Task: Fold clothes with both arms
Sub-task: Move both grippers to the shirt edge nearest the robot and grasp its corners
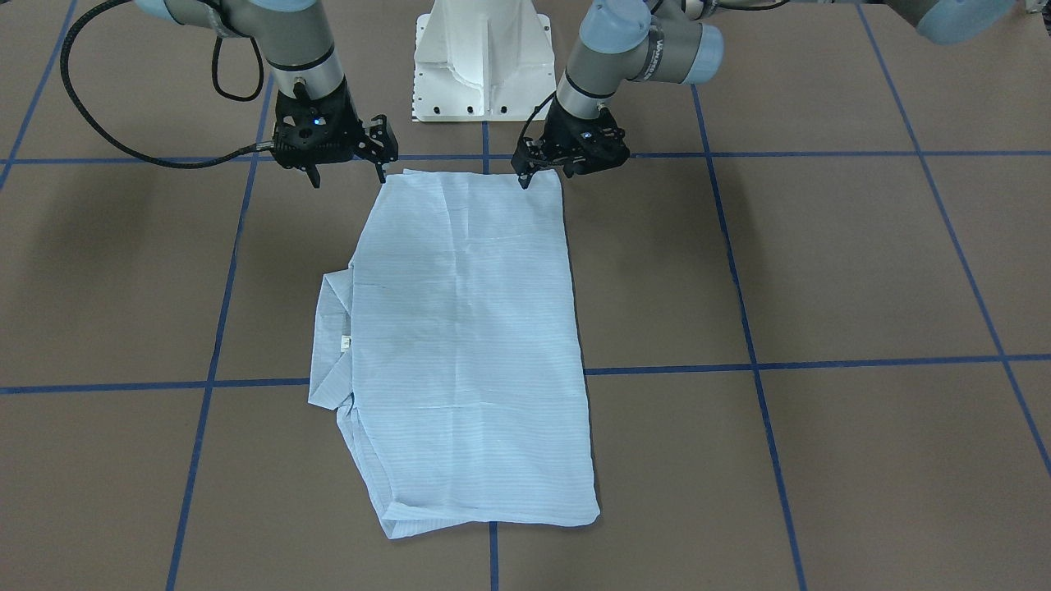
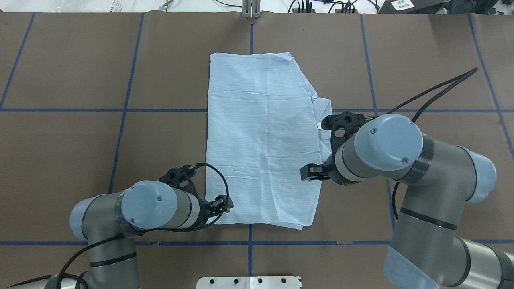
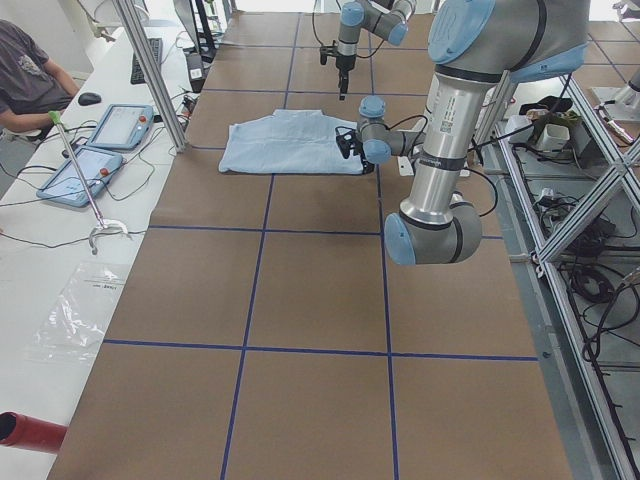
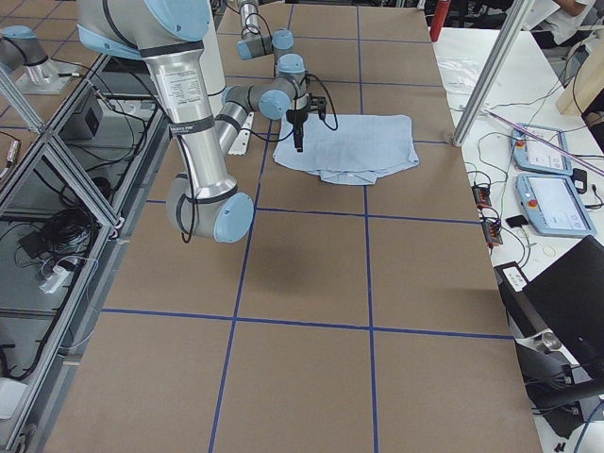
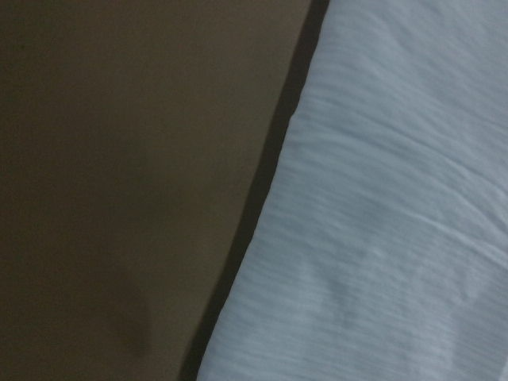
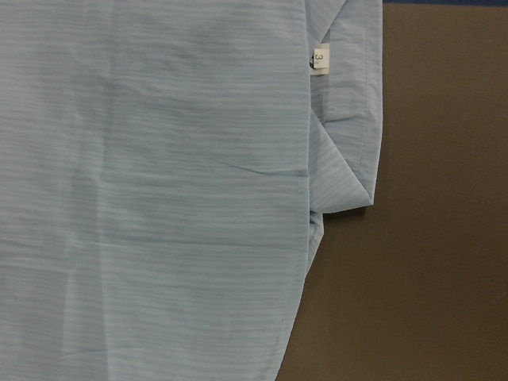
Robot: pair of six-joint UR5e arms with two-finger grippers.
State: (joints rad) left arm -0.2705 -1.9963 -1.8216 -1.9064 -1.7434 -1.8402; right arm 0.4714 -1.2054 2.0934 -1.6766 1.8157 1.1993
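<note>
One shirt (image 1: 468, 345) lies folded long on the worktop (image 1: 821, 287), its collar toward my right. Of my two pincers, the right pincer (image 1: 348, 174) hangs spread just beside one near corner; the left pincer (image 1: 534, 174) is at the other near corner, still open and not yet pinching it. Broad worktop shows on both sides.

Robotics lab; taped-grid table (image 2: 60, 152), aluminium framing (image 4: 488, 71), teach pendants (image 4: 555, 205)

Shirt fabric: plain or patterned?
Pale blue shirt with fine stripes, clearest in the right wrist-mounted view.
</note>
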